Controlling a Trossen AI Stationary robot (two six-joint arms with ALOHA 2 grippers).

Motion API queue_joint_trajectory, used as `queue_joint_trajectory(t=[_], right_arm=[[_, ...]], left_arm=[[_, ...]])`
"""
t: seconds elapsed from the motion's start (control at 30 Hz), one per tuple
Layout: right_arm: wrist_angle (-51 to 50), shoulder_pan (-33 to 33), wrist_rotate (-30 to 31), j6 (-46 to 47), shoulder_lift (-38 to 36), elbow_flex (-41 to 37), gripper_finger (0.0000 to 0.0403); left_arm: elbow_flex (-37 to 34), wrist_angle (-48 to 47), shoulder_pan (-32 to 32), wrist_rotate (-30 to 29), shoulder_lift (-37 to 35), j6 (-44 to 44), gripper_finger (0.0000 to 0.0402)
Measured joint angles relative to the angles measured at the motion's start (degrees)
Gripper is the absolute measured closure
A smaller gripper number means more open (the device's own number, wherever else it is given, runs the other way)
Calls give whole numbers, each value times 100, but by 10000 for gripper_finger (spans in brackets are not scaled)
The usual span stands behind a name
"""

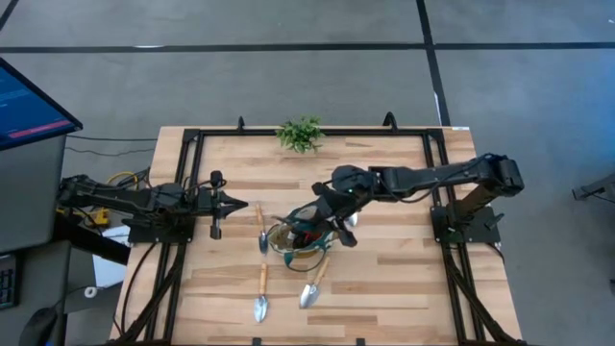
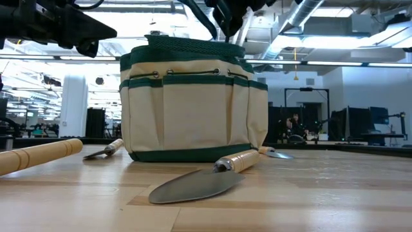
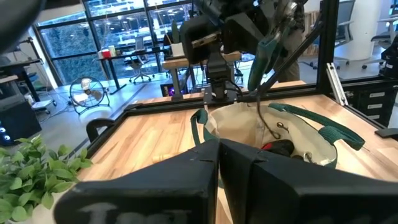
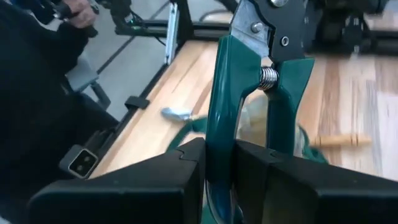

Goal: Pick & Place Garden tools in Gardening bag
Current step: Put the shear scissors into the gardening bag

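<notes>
The tan gardening bag [image 1: 300, 242] with green trim stands mid-table, mouth up; a red-and-black item [image 3: 277, 148] lies inside it. My right gripper [image 1: 325, 219] hangs just above the bag's mouth, shut on green-handled pruning shears [image 3: 267, 56]. Trowels with wooden handles lie flat on the table: one left of the bag [image 1: 262, 233], two in front of it [image 1: 261, 293] [image 1: 313, 283], one at its right [image 1: 352, 220]. My left gripper [image 1: 252, 205] waits shut at the table's left, pointing level toward the bag. My right gripper pinches one green handle of the shears [image 4: 219, 124] between its two fingers. The fingers come slanting down from the table's right. The shears are lifted clear, tilted, with spring [image 4: 268, 78] and blades beyond the fingertips, and their lower end above the bag's mouth [image 3: 261, 115].
A leafy green plant [image 1: 301, 133] stands at the table's far edge. A black frame [image 1: 192, 192] borders the tabletop on both sides. A monitor [image 1: 29, 108] stands off the table's left. Bare wood lies near the front right corner [image 1: 404, 298].
</notes>
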Motion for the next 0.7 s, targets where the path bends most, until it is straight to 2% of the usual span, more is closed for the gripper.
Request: queue_joint_trajectory(t=[0.37,0.7], right_arm=[[-422,-177,-146,-152,115,-151,357],[-401,-441,-488,-244,783,-197,357]], left_arm=[[0,4,0,-3,0,-78,400],[4,4,-2,-3,0,-105,400]])
